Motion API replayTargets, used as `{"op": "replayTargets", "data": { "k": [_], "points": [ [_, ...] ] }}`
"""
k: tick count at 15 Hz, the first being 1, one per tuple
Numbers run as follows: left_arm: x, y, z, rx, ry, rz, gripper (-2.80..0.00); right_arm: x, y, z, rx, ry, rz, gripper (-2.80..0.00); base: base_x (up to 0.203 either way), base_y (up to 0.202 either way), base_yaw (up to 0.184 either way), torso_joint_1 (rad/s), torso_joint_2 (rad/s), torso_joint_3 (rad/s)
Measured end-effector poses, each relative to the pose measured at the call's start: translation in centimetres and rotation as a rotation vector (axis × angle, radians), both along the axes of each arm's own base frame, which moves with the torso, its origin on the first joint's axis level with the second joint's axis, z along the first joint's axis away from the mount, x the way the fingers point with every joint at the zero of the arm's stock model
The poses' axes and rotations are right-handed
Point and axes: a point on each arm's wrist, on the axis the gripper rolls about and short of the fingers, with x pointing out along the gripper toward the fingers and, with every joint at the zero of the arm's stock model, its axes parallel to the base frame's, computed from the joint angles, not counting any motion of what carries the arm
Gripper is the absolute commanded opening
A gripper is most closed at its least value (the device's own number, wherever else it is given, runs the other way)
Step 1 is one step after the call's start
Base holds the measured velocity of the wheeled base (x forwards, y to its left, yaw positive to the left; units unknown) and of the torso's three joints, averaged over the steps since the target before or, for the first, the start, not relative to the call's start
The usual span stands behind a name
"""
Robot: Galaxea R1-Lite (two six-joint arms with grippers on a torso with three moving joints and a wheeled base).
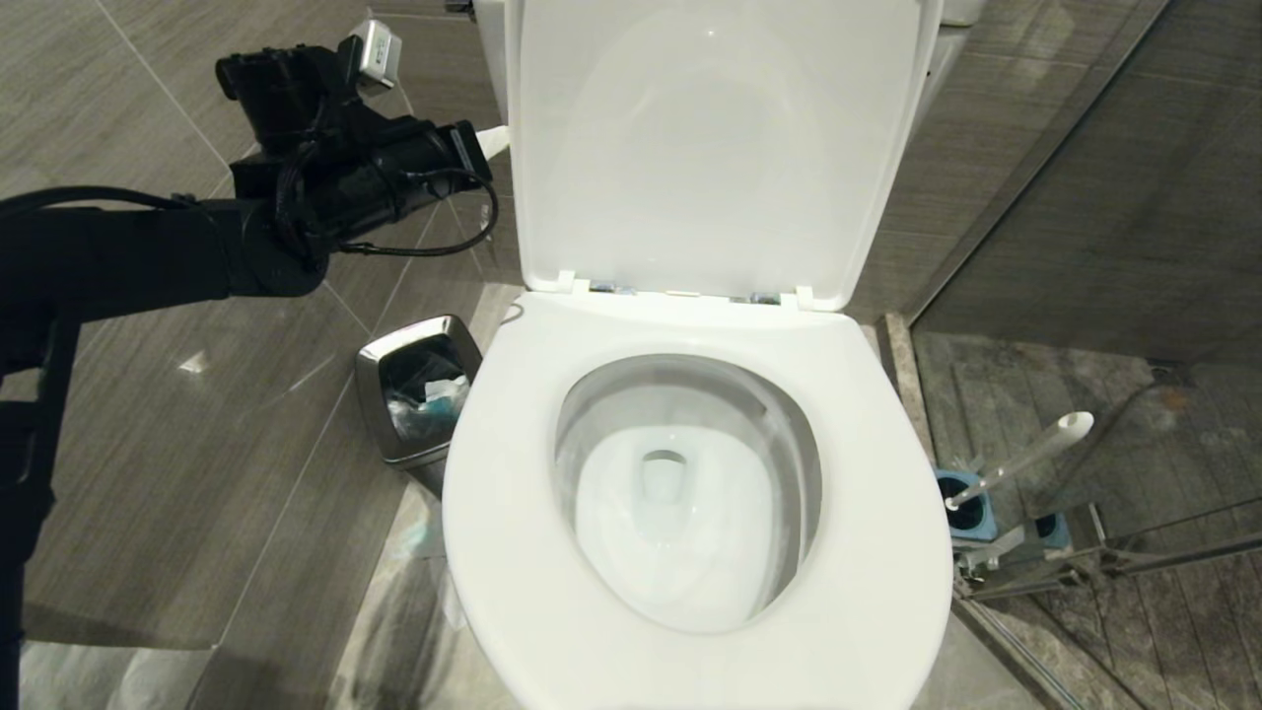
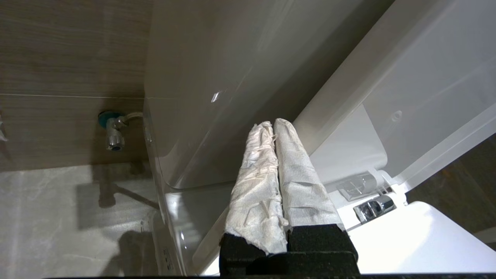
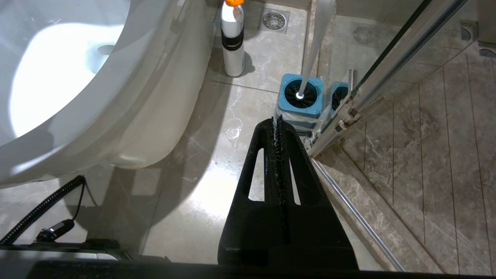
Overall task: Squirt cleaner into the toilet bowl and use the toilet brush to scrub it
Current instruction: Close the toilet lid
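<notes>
While your left gripper (image 2: 274,124) hovers beside the toilet's raised lid (image 1: 705,148), up by the tank (image 2: 201,85), its fingers (image 2: 257,178) are pressed together along their whole length. They are wrapped in white paper, hold nothing, and whether the tips touch the lid's edge cannot be told. You can see the toilet bowl (image 1: 685,493) below the lid with its seat (image 1: 513,473) down and pale bluish water in the bottom. Your right gripper (image 3: 278,123) hangs low beside the bowl's outer wall, its black fingers (image 3: 267,170) likewise shut tight on nothing, pointing towards the toilet brush (image 1: 1025,456). That brush stands in its blue holder (image 3: 301,97) on the floor to the right of the bowl, against the glass partition (image 3: 391,58), apart from the fingertips. A white bottle with an orange cap (image 3: 232,38) stands on the floor near the bowl's base, and a small steel bin (image 1: 419,399) sits at the bowl's left.
</notes>
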Motion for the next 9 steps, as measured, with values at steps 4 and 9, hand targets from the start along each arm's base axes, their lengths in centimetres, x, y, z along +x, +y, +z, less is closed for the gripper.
{"op": "replayTargets", "data": {
  "k": [4, 9],
  "points": [
    [0.2, -0.4, -0.5, 0.002, 0.011, -0.025, -2.8, 0.0, 0.0, 0.0, 0.0, 0.0, 0.0, -2.8, 0.0, 0.0, 0.0, 0.0, 0.0, 0.0],
    [0.3, 0.0, -1.5, 0.062, 0.094, -0.185, -2.8, 0.0, 0.0, 0.0, 0.0, 0.001, 0.0, -2.8, 0.0, 0.0, 0.0, 0.0, 0.0, 0.0]
  ]
}}
